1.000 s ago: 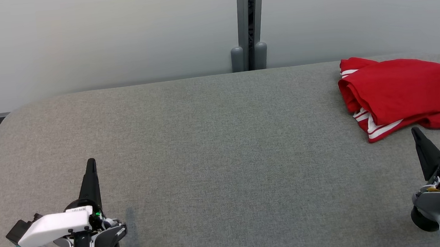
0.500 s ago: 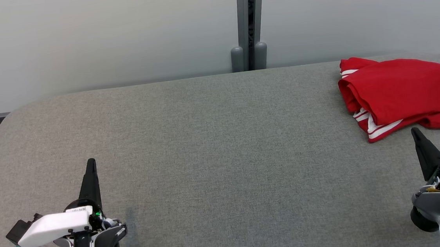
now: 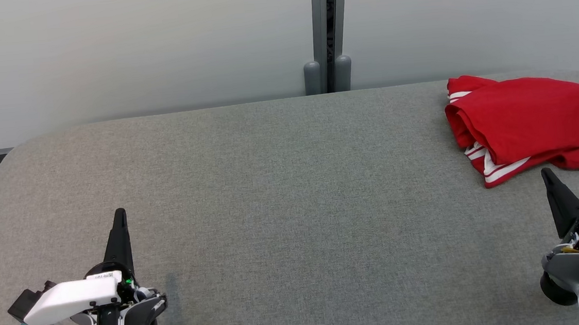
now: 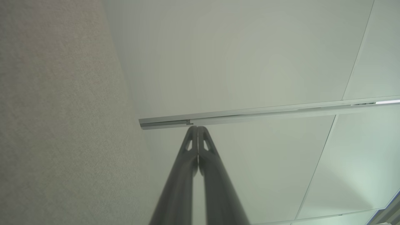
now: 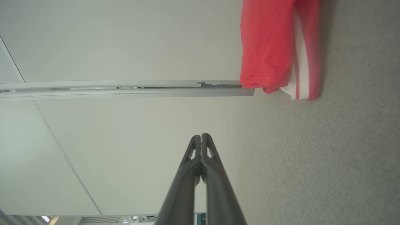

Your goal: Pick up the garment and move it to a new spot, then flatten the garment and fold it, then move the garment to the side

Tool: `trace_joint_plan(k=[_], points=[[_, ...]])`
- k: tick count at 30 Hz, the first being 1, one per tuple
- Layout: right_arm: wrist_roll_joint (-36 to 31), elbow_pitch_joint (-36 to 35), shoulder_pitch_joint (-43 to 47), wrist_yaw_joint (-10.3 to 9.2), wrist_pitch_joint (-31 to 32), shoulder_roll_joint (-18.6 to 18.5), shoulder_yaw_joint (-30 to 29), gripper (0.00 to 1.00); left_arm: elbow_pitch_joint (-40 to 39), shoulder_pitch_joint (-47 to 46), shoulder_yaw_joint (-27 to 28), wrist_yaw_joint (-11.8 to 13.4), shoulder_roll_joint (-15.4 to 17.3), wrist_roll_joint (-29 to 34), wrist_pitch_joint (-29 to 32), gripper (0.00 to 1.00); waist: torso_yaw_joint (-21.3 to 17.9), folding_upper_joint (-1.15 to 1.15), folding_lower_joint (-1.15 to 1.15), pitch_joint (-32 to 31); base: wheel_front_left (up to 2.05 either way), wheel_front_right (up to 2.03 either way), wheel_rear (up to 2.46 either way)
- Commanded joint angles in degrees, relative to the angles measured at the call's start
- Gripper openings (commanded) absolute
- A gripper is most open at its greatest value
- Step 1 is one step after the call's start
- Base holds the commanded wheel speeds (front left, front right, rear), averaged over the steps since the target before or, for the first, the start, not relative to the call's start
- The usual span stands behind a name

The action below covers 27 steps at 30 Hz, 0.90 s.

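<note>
The garment, red with white stripes along its edges, lies folded into a loose, thick bundle at the far right corner of the table, with one striped layer poking out from under the bundle on the side nearer the table's front. In the right wrist view the garment rests on the table's grey cloth, a hemmed red edge and a white-striped edge showing at its end. The right gripper hovers over the table's right side, just short of the garment's near edge and not touching it; its two dark fingers are pressed together into a single point, as the right wrist view shows, and nothing is between them. The left gripper is over the table's front left part, well apart from the garment, and its fingers likewise meet tip to tip with nothing held, seen close in the left wrist view. Beyond the table's far edge stands a pale wall, with a grey upright post behind the middle of that edge.
</note>
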Motion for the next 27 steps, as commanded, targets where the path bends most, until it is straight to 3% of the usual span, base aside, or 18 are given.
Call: trace_joint_plan(k=[1, 27], points=[[-0.3, 0.1, -0.4, 0.0, 0.4, -0.3, -0.2, 0.0, 0.0, -0.7, 0.2, -0.5, 0.3, -0.2, 0.2, 0.0, 0.0, 0.0, 0.0, 0.0, 0.0, 0.0, 0.0], [-0.7, 0.1, -0.5, 0.0, 0.6, 0.0, -0.7, 0.0, -0.1, -0.7, 0.2, -0.5, 0.3, -0.2, 0.2, 0.0, 0.0, 0.0, 0.0, 0.0, 0.0, 0.0, 0.0]])
